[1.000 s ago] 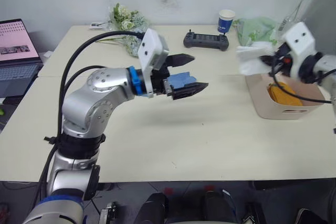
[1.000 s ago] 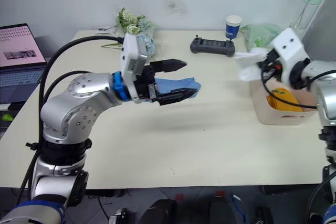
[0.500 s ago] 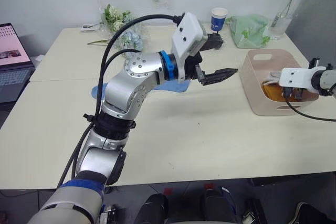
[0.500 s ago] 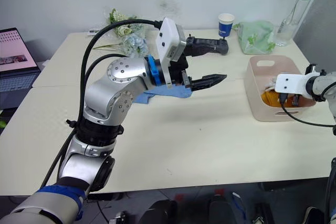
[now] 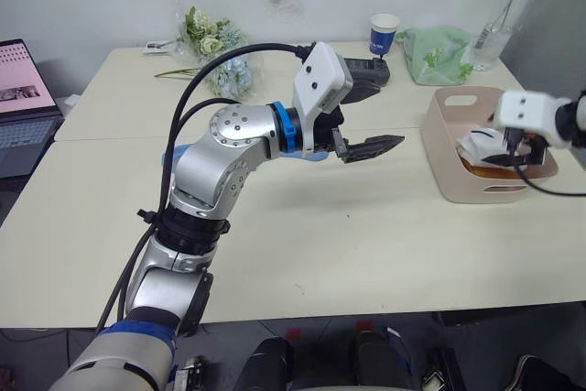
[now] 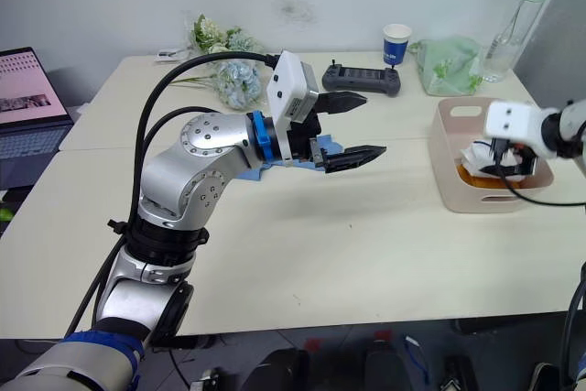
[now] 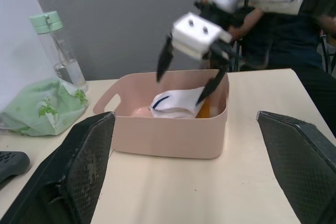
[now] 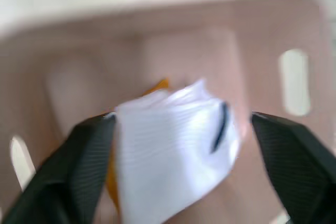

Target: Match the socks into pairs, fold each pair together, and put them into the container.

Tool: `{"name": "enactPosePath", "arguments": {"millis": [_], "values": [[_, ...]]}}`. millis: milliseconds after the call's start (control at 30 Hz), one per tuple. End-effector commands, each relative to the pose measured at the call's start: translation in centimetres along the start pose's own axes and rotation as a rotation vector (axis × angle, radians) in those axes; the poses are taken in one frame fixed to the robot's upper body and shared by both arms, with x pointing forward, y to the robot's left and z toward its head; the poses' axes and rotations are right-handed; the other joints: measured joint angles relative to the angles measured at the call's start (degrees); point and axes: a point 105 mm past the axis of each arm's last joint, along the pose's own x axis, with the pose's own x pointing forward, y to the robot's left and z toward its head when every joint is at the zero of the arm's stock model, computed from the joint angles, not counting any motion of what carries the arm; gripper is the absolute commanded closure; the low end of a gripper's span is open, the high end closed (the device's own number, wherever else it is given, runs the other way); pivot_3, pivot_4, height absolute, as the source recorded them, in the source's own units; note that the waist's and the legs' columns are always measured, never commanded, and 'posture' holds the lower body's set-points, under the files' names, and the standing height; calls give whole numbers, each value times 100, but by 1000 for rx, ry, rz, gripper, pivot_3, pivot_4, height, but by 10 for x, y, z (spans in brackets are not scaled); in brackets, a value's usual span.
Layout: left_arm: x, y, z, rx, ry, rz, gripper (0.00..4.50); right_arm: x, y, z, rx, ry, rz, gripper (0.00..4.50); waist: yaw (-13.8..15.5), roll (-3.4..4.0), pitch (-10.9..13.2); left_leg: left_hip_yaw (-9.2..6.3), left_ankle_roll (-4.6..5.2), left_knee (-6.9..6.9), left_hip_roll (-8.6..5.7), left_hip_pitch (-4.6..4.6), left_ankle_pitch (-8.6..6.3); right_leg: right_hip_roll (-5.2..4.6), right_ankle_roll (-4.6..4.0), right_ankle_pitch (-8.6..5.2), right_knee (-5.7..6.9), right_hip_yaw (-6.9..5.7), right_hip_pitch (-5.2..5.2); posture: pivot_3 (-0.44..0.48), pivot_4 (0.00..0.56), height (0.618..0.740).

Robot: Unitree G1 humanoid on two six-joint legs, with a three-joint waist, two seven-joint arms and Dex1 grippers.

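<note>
Left wrist view shows the right tool (image 7: 186,80) spread wide, holding nothing, above the soft white folded socks (image 7: 176,104) in the pale pink plastic tub (image 7: 168,137). Left tool (image 5: 364,135) is spread wide too. Blue socks (image 6: 275,167) look floppy; pinch their middle.

Office — laptop (image 5: 23,98), plain tables (image 5: 366,235).

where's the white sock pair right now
The white socks lie inside the pink container at the robot's right, on top of the yellow socks, just below the open right gripper.
</note>
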Motion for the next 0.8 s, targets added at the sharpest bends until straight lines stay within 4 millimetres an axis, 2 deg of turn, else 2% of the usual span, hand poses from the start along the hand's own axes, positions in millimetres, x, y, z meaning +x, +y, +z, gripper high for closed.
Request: {"name": "enactPosePath", "arguments": {"millis": [33, 67, 167, 300, 533, 800], "values": [[-1, -1, 11, 43, -34, -2, 0, -25, -28, 11, 0, -25, -149, 21, 22, 0, 0, -6, 0, 0, 0, 0, 0, 0, 0, 0, -1, -4, 1, 0, 150, 740], [-1, -1, 11, 43, -35, -2, 0, -25, -33, 10, -1, -13, -185, 21, 35, 0, 0, -8, 0, 0, -1, 0, 0, 0, 0, 0, -2, -4, 1, 0, 150, 740], [2, -2, 12, 47, -41, -5, 0, -16, -39, -6, -41, 55, -270, 671, 85, -1, 0, -7, 0, 2, -3, 0, 0, -3, 0, 0, -2, -3, 2, 0, 150, 740], [3, -3, 14, 52, -43, -9, 0, 1, -36, -22, -81, 120, -303, 2025, 99, -1, 0, 2, 0, 1, -3, -1, 0, -4, 0, 0, 0, 3, -3, 0, 150, 740], [1, -6, 14, 56, -31, -12, 0, 37, -8, -44, -57, 164, -212, 4471, 90, 0, 0, 5, 0, 0, -2, 0, 0, -3, 0, 0, 3, 3, -4, 0, 150, 740], [0, -7, 12, 52, -19, -11, 0, 68, 26, -67, 19, 213, -118, 4471, 59, 0, 0, 5, -1, 2, -2, 0, 1, -3, 0, 0, 3, 2, -2, 0, 150, 740]]}}
